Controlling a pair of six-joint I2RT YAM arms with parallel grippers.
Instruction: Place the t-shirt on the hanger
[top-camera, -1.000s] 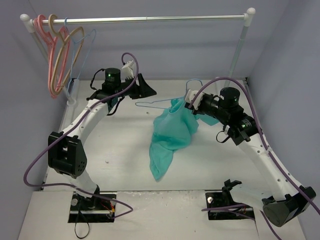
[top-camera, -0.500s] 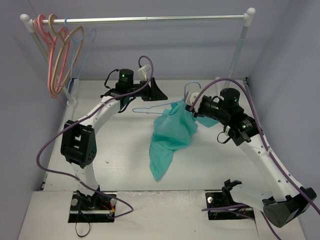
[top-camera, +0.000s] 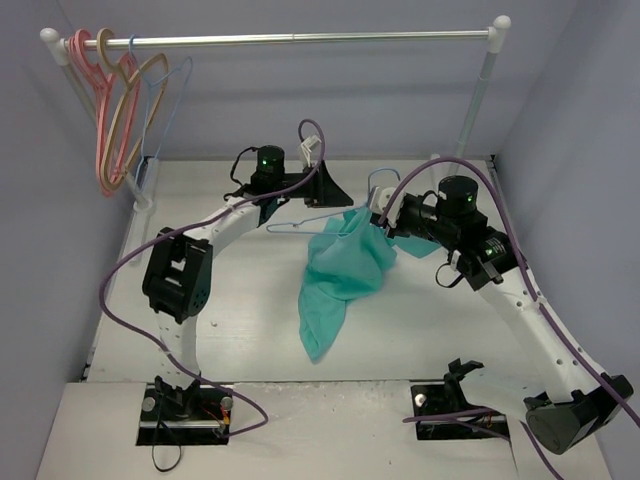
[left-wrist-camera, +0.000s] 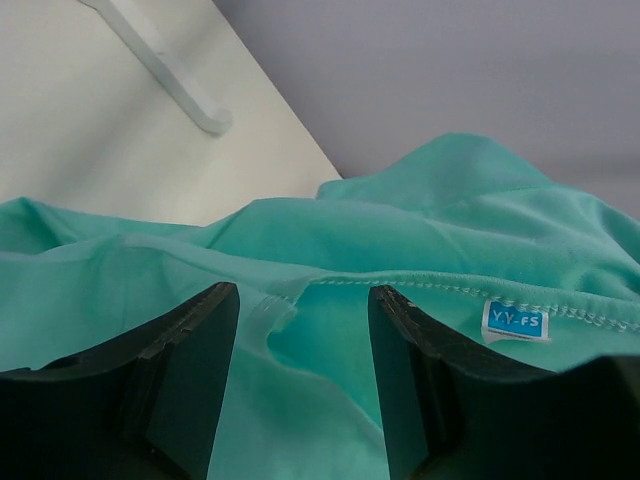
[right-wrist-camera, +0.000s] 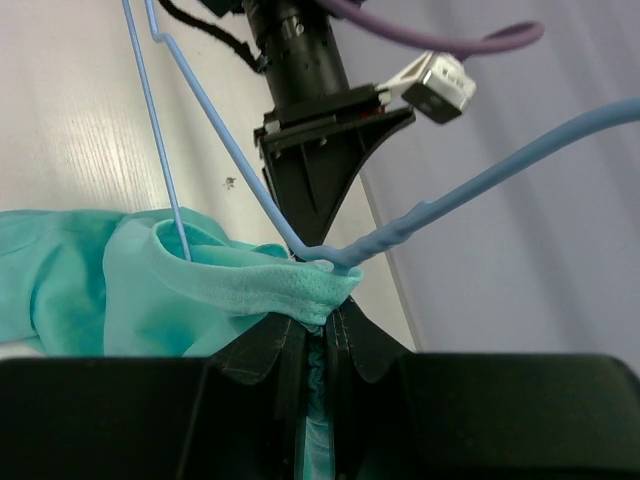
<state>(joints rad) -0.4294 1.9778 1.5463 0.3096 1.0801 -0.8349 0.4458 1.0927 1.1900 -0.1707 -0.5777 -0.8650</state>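
Note:
The teal t-shirt (top-camera: 340, 270) hangs in the air from its collar and droops to the table. My right gripper (top-camera: 378, 215) is shut on the bunched collar fabric (right-wrist-camera: 300, 285). The twisted neck of the light-blue wire hanger (right-wrist-camera: 400, 235) lies right at its fingertips, one wire arm (top-camera: 300, 223) sticks out to the left, and another wire runs down into the neck opening. My left gripper (top-camera: 345, 200) is open at the collar, its fingers (left-wrist-camera: 215, 310) on either side of the neck hem, close to the blue label (left-wrist-camera: 515, 321).
A rail (top-camera: 300, 40) crosses the back, its post (top-camera: 478, 100) at the right. At its left end hang a pink hanger (top-camera: 100, 140), a tan one (top-camera: 125, 120) and another light-blue wire one (top-camera: 165, 100). Walls close in on both sides.
My left arm has swung right across the table, bringing its open gripper up to the shirt's collar. The right gripper, hanger and shirt have barely moved.

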